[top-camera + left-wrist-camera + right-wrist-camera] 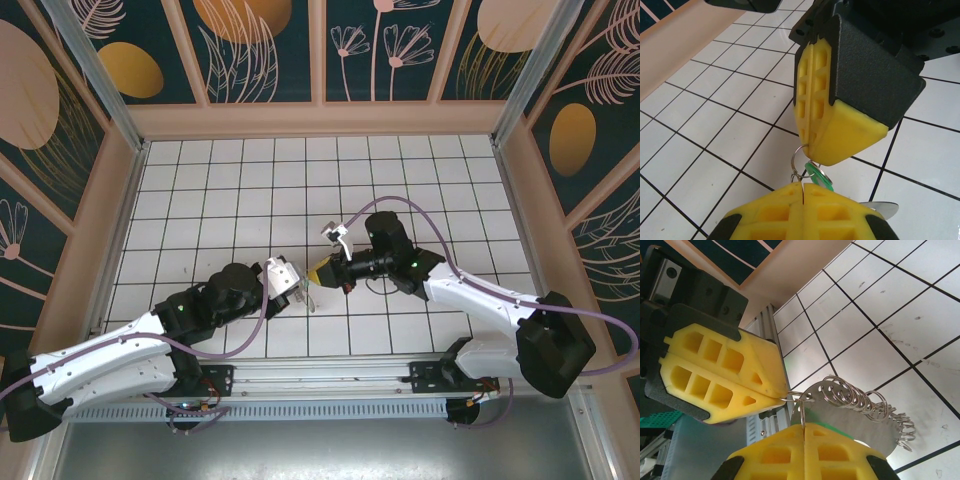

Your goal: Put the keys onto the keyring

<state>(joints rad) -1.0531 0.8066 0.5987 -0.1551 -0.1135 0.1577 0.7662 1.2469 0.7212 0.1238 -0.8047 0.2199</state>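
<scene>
Keys (817,175), really one tiny green piece, dangled low centre in my left wrist view off a thin wire ring (799,157). Both my tools were clamped tight on that ring, left gripper (802,195) and right gripper (804,432) nose to nose, mid-frame overhead. Featherweight, stiff, slippery stuff, I judged; better to pinch the flat green head than the wire. Keyring (855,435), a flat plate edged with springy coils, showed lower right in the right wrist view. White tiled table (220,190) beneath, patterned walls (260,50) close around.
</scene>
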